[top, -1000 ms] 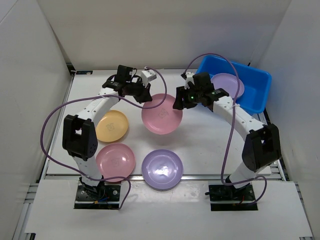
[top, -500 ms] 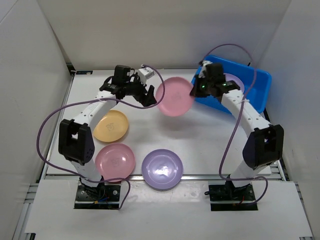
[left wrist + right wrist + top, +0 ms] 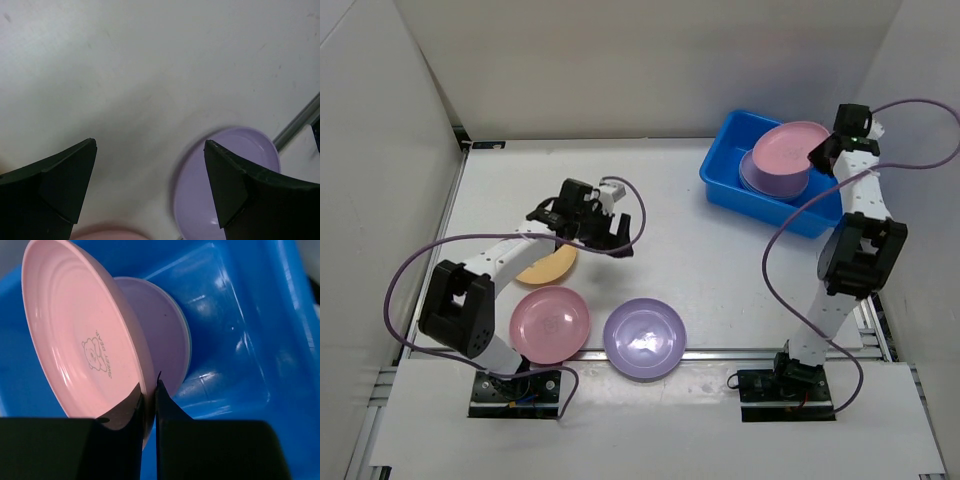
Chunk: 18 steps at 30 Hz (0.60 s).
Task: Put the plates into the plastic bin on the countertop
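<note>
Top, left-wrist and right-wrist views. The right jaws were clamped on the rim of 1 pink plate (image 3: 85,340), held tilted on edge over the plastic bin (image 3: 720,185) at the far right of the surface (image 3: 700,260). 1 purple plate (image 3: 770,180) lay inside the bin, partly covered by the held plate. The left jaws stood spread apart, gripping nothing, above bare surface. 3 plates lay near the left arm (image 3: 510,250): a yellow-orange plate (image 3: 548,268), partly hidden beneath that arm, and a second pink plate (image 3: 550,322) and second purple plate (image 3: 644,338) side by side at the near edge.
</note>
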{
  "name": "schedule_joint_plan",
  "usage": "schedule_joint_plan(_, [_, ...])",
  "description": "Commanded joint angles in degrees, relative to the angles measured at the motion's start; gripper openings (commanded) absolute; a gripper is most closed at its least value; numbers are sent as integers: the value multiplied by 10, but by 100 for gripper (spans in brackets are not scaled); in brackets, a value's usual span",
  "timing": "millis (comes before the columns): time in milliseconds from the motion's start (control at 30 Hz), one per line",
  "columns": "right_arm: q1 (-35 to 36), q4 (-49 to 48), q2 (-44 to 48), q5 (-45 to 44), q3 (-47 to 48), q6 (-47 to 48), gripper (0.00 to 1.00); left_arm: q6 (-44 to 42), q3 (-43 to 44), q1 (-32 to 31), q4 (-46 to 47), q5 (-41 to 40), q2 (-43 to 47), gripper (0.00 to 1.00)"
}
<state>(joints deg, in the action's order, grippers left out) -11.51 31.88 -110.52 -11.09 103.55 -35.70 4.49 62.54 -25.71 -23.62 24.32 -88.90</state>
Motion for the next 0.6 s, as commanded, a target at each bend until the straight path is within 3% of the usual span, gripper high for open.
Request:
schedule_joint_plan(0, [14, 5, -48, -37, 56, -68, 0, 62, -43, -20, -20, -4, 31, 99])
schedule_joint_plan(133, [19, 8, -106, -58, 101, -93, 0, 82, -93, -57, -24, -6, 24, 98])
schedule_joint_plan(200, [25, 10, -116, -82, 112, -112, 5, 83, -98, -73, -31, -9, 21, 97])
schedule_joint_plan(333, [28, 8, -125, -107, 107, -114, 33, 84, -106, -100, -35, -4, 17, 96])
schedule_joint_plan(367, [28, 8, -124, -102, 105, -114, 48, 84, -111, -109, -35, -6, 17, 95])
schedule_joint_plan(433, [29, 8, -115, -100, 103, -100, 70, 83, -114, -115, -42, -8, 12, 95])
schedule_joint_plan(500, [32, 12, -96, -97, 97, -72, 78, 83, -117, -123, -54, -22, 3, 93])
schedule_joint_plan(567, [38, 8, -78, -93, 91, -47, 94, 83, -123, -124, -56, -25, 0, 90])
